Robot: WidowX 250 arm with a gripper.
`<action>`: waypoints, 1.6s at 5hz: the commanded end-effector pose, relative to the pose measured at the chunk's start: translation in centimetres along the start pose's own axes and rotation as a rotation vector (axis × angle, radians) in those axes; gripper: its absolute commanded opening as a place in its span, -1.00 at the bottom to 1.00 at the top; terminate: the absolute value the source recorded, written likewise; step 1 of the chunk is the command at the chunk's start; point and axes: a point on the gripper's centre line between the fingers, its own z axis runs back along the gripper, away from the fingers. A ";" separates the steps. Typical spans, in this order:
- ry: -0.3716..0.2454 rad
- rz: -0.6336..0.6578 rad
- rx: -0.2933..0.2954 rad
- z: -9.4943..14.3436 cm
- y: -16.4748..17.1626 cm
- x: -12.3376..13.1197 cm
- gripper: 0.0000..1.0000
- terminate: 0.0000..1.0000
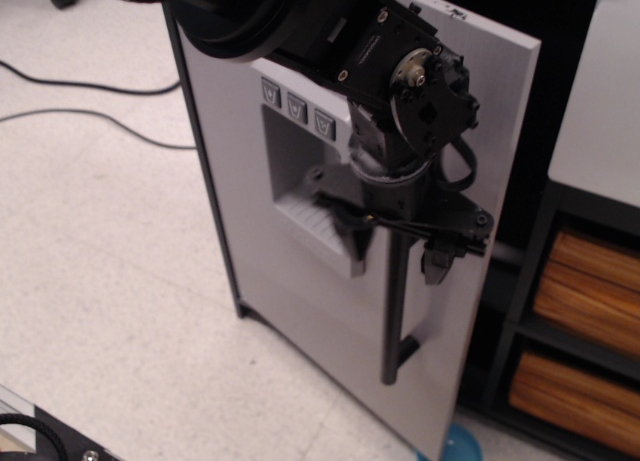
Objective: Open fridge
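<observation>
Gripper [400, 236] jaws spread beside the handle [396, 311]; arm hides much of the fridge [250, 251] dispenser.

Speckled pale floor [110, 281], black cables [90, 116], black shelf unit [560, 311] with wood-grain drawers [590, 281].

Flat grey fridge door [260, 231] in a thin black frame, with a black vertical bar handle [396, 311]. Moulded grey dispenser recess [300, 181], slightly darker inside. Black robot gripper [400, 226]. Right of the door: orange-brown wood-grain drawers [585, 281]. Speckled off-white floor [100, 281]; black cables [80, 101].
</observation>
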 end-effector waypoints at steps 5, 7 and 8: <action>0.045 -0.189 -0.122 -4.0 -11.5 6.2 1.00 -1.00; -0.010 -0.117 0.001 -2.8 -8.8 8.2 1.00 -1.00; -0.004 -0.061 0.034 -1.9 -7.5 8.7 1.00 -1.00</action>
